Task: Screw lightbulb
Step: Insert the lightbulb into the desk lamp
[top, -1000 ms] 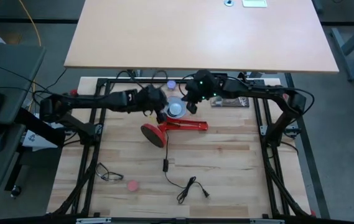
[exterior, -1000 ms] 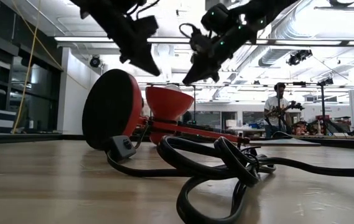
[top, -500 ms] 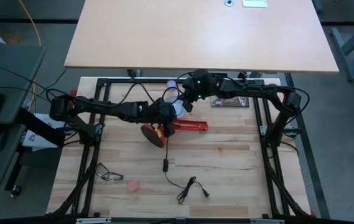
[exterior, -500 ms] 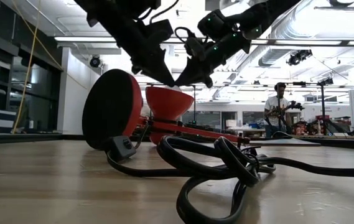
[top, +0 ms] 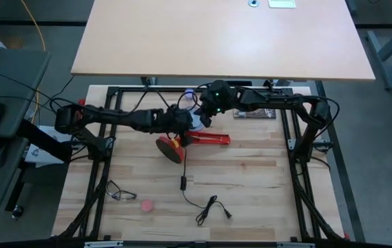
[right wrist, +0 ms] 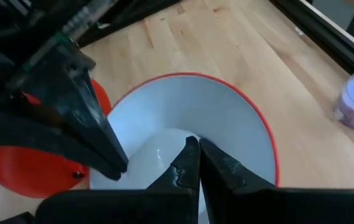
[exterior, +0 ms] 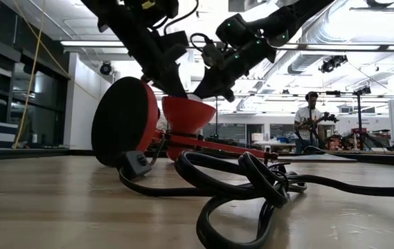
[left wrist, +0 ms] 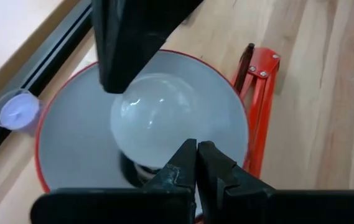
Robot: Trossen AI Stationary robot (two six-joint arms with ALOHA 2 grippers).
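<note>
On the pale wooden table (top: 251, 172) the red lamp (top: 196, 138) lies on its side, its cord (exterior: 238, 180) coiled in front. The lightbulb (left wrist: 155, 127) sits inside the lamp's white shade (left wrist: 71, 143). The left gripper (left wrist: 196, 163) hangs over the shade's mouth with fingers pressed together, grasping nothing. The right gripper (right wrist: 195, 163), fingers likewise closed and empty, reaches into the shade opposite it. Since a second ago both grippers have dropped from above the lamp to its shade. A lavender round thing (left wrist: 16, 112) rests beside the shade.
</note>
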